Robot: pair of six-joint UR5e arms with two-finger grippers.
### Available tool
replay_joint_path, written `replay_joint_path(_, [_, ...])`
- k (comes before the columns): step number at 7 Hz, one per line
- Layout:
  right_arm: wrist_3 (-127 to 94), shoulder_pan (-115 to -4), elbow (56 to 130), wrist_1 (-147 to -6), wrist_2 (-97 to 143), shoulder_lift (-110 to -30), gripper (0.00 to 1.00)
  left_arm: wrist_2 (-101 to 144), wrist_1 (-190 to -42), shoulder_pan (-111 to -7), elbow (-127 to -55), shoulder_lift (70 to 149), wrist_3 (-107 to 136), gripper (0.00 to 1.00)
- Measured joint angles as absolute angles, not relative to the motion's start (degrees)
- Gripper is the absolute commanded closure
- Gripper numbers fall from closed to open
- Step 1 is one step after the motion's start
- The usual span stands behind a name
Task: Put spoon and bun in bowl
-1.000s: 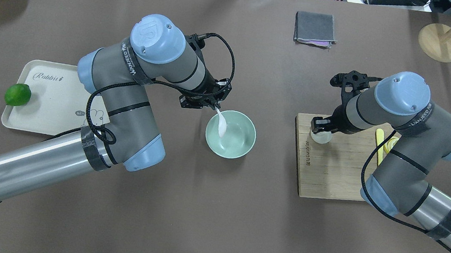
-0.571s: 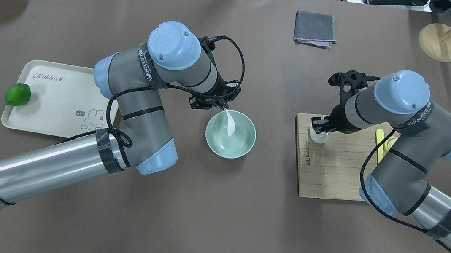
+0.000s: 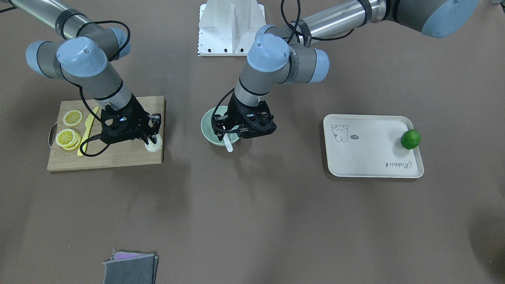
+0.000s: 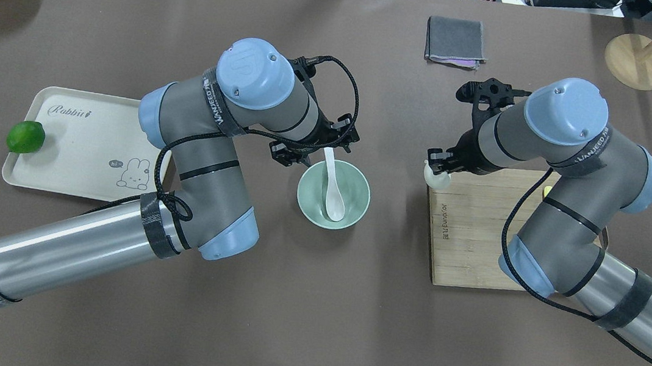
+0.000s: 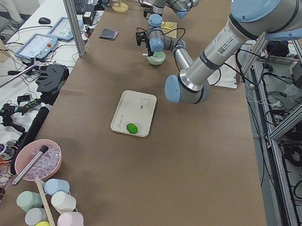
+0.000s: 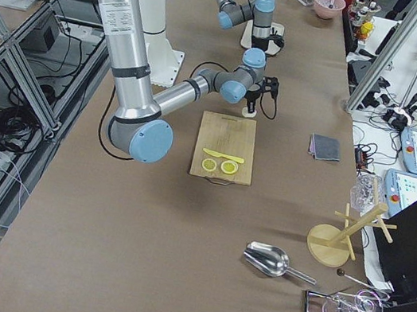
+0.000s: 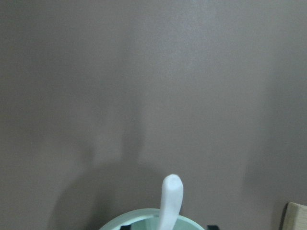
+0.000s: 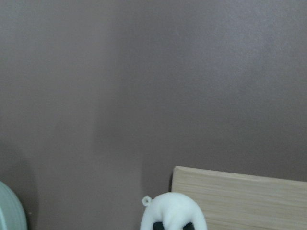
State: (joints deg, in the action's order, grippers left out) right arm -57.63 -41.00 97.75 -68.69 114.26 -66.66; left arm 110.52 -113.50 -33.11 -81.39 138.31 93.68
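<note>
Right tool [image 4: 439, 170] pinches the bun [image 4: 438, 179] over the cutting board's [image 4: 479, 237] corner. The bowl [image 4: 355, 203] lies apart, toward the robot's left. Left tool [image 4: 312, 155] stands spread; spoon [image 4: 334, 193] rests in the bowl, handle over the far rim.

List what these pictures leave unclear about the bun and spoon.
- The bun: top covered by the right gripper overhead; cut by the bottom edge in the right wrist view.
- The spoon: scoop hidden behind the left gripper in the front-facing view.
- Both: too small in the side views.
</note>
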Motion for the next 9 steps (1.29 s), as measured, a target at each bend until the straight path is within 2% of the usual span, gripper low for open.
replay_joint_path(2, [-61.3,-40.6,97.4,-68.9,114.1,-63.0,1.0,114.6,-113.1,-36.7,-87.2,133.9,92.6,0.01])
replay_joint_path(4, [-65.5,-38.1,97.2,-68.8,112.6,-60.0,1.0,125.7,-113.1,-45.6,-95.8,122.3,84.0,0.01])
replay_joint_path(5, [-67.4,-35.7,97.2,-68.8,110.2,-58.5,0.59,130.5,-113.2,-50.2,-97.7,117.2,77.9,0.01])
replay_joint_path(6, [-69.3,-33.3,97.1,-68.9,107.6,-57.4,0.01,133.7,-113.1,-53.5,-98.4,114.2,73.1,0.01])
replay_joint_path(9, [-71.0,-30.5,97.8,-68.8,103.8,-57.3,0.0,135.1,-113.0,-55.7,-98.7,111.9,70.4,0.01])
